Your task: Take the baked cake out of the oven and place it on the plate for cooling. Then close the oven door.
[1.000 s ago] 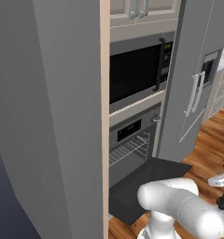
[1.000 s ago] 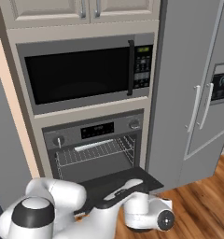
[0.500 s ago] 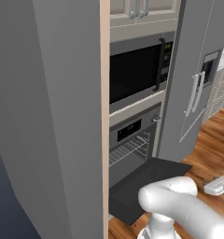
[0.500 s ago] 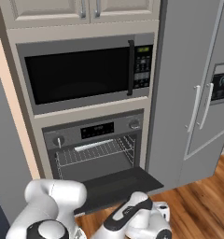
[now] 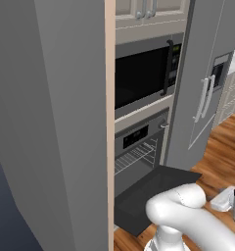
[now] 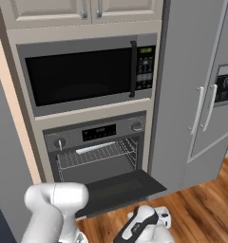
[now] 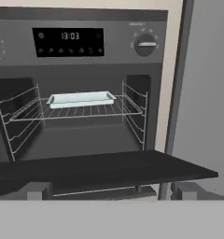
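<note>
Tray (image 7: 80, 98) at twelve o'clock on the oven (image 7: 81, 70) rack looks stiff, light, slippery, so I'd pinch its near rim, gripper (image 7: 109, 190) wide open and empty

Floor: warm brown wood planks (image 6: 201, 209) running along the right, in front of the fridge.
Fridge: tall grey unit (image 6: 196, 85) at right, two vertical bar handles (image 6: 204, 109) side by side, a dispenser panel (image 6: 227, 88) far right.
Microwave: black-windowed microwave (image 6: 87, 73) built into the column, vertical handle, keypad to its right.
Upper cabinets: pale doors (image 6: 82, 9) with small metal pulls above the microwave.
Side panel: broad grey cabinet wall (image 5: 51, 122) near left, with a light tan edge strip (image 5: 109, 122).
Far right: pale lower cabinets (image 5: 234, 86) just glimpsed beyond the fridge.
</note>
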